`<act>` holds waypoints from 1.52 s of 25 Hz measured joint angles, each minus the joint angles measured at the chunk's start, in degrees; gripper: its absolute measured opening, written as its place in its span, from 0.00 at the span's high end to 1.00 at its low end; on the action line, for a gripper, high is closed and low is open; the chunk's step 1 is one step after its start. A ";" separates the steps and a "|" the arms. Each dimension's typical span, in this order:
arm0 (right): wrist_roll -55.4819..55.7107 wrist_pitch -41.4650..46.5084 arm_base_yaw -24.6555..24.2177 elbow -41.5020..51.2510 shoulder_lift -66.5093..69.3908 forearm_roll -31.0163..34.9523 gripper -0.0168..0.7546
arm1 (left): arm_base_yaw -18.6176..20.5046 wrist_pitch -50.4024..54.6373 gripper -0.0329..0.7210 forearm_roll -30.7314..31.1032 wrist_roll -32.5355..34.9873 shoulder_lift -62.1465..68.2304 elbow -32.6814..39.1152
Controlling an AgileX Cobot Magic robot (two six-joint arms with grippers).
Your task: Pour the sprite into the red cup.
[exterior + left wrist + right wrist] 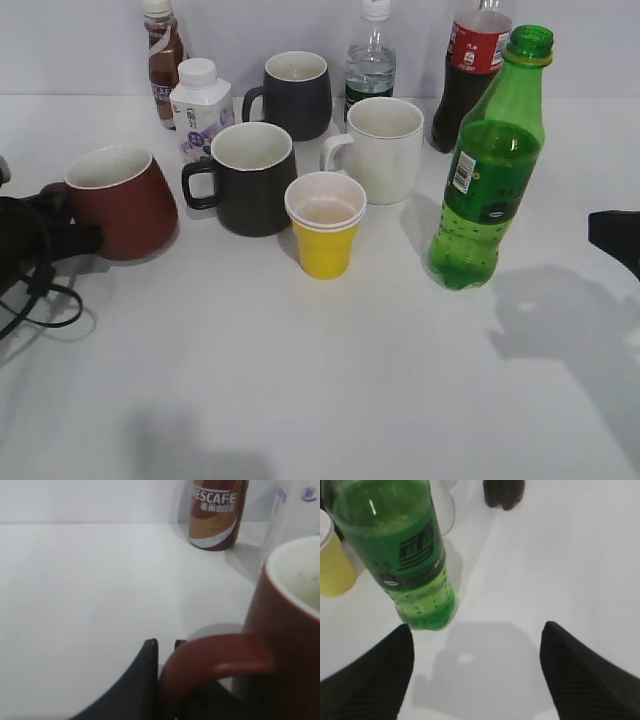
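The sprite is a tall green bottle with a green cap, standing upright at the right of the white table; it also shows in the right wrist view. The red cup stands at the left, its handle toward the left arm. My left gripper is shut on the red cup's handle; in the exterior view the gripper sits at the cup's left side. My right gripper is open and empty, to the right of the sprite and apart from it; only its tip shows in the exterior view.
Two black mugs, a white mug and a yellow paper cup stand mid-table. At the back are a Nescafe bottle, a small white bottle, a clear water bottle and a cola bottle.
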 joint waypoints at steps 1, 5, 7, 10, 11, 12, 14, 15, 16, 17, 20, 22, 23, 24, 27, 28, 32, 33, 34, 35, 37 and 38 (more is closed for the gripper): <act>0.00 -0.30 0.00 0.00 0.00 0.00 0.22 | 0.00 0.05 0.87 0.00 0.00 -1.45 0.94; 0.00 -4.47 0.00 0.00 0.77 0.12 0.22 | 0.00 0.00 0.87 0.11 0.00 -7.01 4.23; 0.00 -6.50 0.00 0.00 1.90 0.06 0.22 | 0.00 0.00 0.87 0.58 0.00 -9.72 5.76; 0.00 -7.56 0.77 0.00 3.27 0.12 0.22 | 0.00 0.00 0.87 1.91 0.00 -13.76 8.61; 0.00 -7.62 1.70 0.00 3.39 0.12 0.22 | 0.00 0.00 0.87 2.33 0.00 -15.27 9.73; 0.00 -7.62 3.36 0.00 3.39 0.12 0.22 | 0.00 0.00 0.87 2.75 0.00 -16.80 10.77; 0.00 -7.62 7.01 0.30 3.39 0.06 0.22 | -0.39 0.00 0.87 3.25 0.00 -19.69 12.35; 0.00 -7.62 8.92 0.73 3.44 0.21 0.22 | -0.71 0.00 0.87 3.24 0.02 -21.16 13.05; 0.41 -7.62 10.55 1.19 3.44 0.82 0.22 | -1.04 0.00 0.87 3.24 0.02 -22.39 13.49; 0.41 -7.62 11.76 1.84 3.44 1.71 0.22 | -1.58 0.23 0.87 3.31 0.02 -23.86 13.63; 0.41 -7.67 12.88 3.98 3.44 5.74 0.22 | -3.13 2.57 0.87 5.58 0.02 -27.86 13.63; 0.41 -8.79 12.88 5.73 3.44 7.42 0.22 | -3.78 5.35 0.87 7.81 0.02 -30.60 13.63; 0.41 -9.90 12.88 6.53 3.44 8.22 0.22 | -3.90 7.13 0.87 9.03 0.02 -31.78 13.63; 0.41 -11.32 12.88 7.53 3.44 8.36 0.22 | -4.06 8.76 0.87 9.83 0.02 -33.24 13.63; 0.41 -17.44 12.94 10.84 3.94 8.54 0.22 | -4.88 14.17 0.87 11.20 0.02 -36.98 13.63; 0.41 -20.26 12.94 11.89 4.49 8.54 0.22 | -5.36 15.29 0.87 11.49 0.02 -38.13 13.63; -0.72 -31.96 12.94 14.62 9.54 7.48 0.22 | -7.56 20.63 0.87 11.85 0.02 -41.48 13.65; -1.66 -34.49 12.94 14.75 11.65 7.12 0.22 | -8.26 21.90 0.87 11.89 0.02 -41.81 13.65; -2.33 -36.66 12.94 14.81 13.63 7.00 0.22 | -8.93 23.03 0.87 11.89 0.02 -42.02 13.65; -3.03 -39.32 12.94 14.81 16.18 6.86 0.22 | -9.80 23.69 0.87 11.91 0.02 -42.07 13.65; -3.72 -44.76 12.94 14.81 21.67 6.74 0.22 | -11.45 24.43 0.87 11.96 0.02 -42.10 13.65; -3.88 -48.33 12.94 14.81 24.04 6.74 0.21 | -12.30 24.60 0.87 12.02 0.02 -42.10 13.65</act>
